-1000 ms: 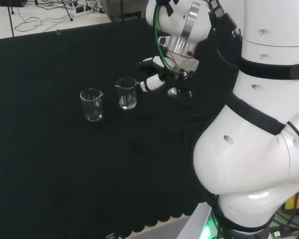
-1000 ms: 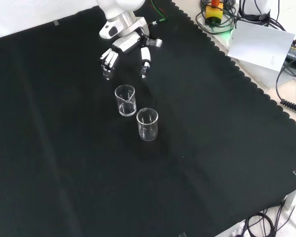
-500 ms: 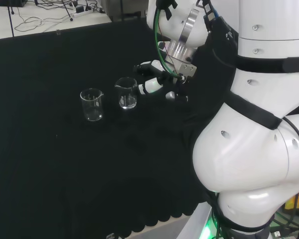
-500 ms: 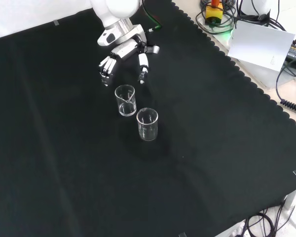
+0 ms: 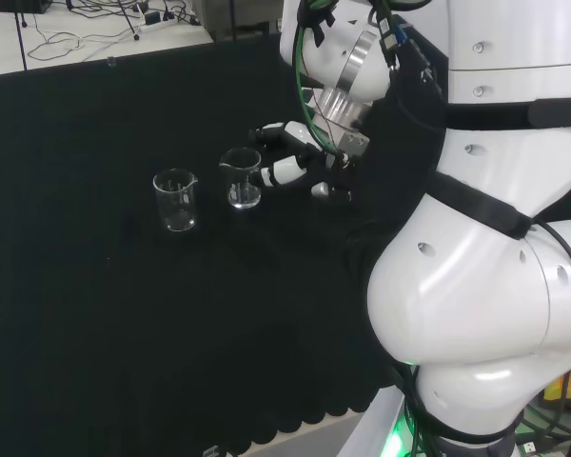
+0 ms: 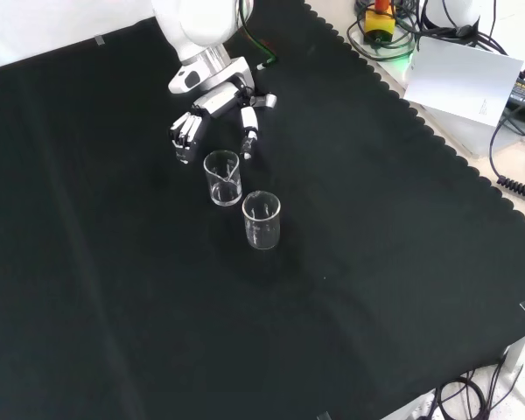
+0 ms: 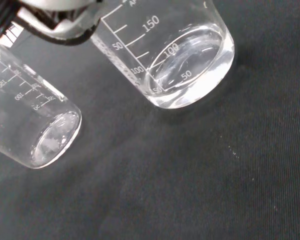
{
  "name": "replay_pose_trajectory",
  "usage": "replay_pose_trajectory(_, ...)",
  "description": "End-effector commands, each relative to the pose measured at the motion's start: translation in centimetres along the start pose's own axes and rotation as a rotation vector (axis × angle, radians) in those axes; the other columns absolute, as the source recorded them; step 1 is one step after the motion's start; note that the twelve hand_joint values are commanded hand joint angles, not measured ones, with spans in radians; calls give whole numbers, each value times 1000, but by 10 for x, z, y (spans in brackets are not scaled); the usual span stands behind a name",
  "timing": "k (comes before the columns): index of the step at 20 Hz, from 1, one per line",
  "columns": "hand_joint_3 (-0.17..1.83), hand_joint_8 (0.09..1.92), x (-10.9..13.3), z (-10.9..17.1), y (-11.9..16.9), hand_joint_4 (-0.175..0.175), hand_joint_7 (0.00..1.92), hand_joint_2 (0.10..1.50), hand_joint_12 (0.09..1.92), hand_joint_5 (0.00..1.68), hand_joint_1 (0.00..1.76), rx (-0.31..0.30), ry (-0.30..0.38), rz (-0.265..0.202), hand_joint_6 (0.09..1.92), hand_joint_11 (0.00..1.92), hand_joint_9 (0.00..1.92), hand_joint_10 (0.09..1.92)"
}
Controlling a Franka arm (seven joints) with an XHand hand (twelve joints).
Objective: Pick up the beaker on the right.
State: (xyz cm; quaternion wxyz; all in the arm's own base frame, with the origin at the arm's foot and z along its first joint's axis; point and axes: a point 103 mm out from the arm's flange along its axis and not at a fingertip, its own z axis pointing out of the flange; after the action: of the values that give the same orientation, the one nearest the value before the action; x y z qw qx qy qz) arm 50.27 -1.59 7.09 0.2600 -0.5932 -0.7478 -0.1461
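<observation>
Two clear glass beakers stand upright on the black cloth. In the head view the right-hand beaker [image 5: 241, 178] [image 6: 222, 178] is the one nearer the hand, and the other beaker [image 5: 175, 200] [image 6: 262, 220] stands to its left. The hand [image 5: 293, 164] [image 6: 215, 101] is just right of the near beaker in the head view. It is open, with its fingers [image 6: 185, 138] and thumb [image 6: 248, 138] spread wider than the beaker and short of touching it. In the wrist view the near beaker [image 7: 182, 60] looms large beside the other beaker [image 7: 37, 127], under a blurred white part of the hand [image 7: 55, 17].
The arm's big white links [image 5: 485, 248] stand at the head view's right. The cloth's scalloped edge [image 6: 437, 131] runs down the front view's right, with cables and a white box [image 6: 468, 83] beyond it. Bare cloth [image 6: 157, 315] lies nearer the front camera.
The hand has come down and closer to the near beaker, leftward in the head view and downward in the front view. Its fingers stay spread. Neither beaker has moved.
</observation>
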Motion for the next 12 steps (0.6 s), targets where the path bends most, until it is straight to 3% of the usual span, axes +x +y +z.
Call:
replay_pose_trajectory(1, 486, 661, -5, 6, 6, -32, 313, 568, 1402, 507, 813, -5, 38, -27, 87, 35, 424, 627)
replay_pose_trajectory(12, 495, 657, -5, 28, 20, -27, 304, 563, 1396, 532, 826, -10, 81, -65, 87, 37, 414, 615)
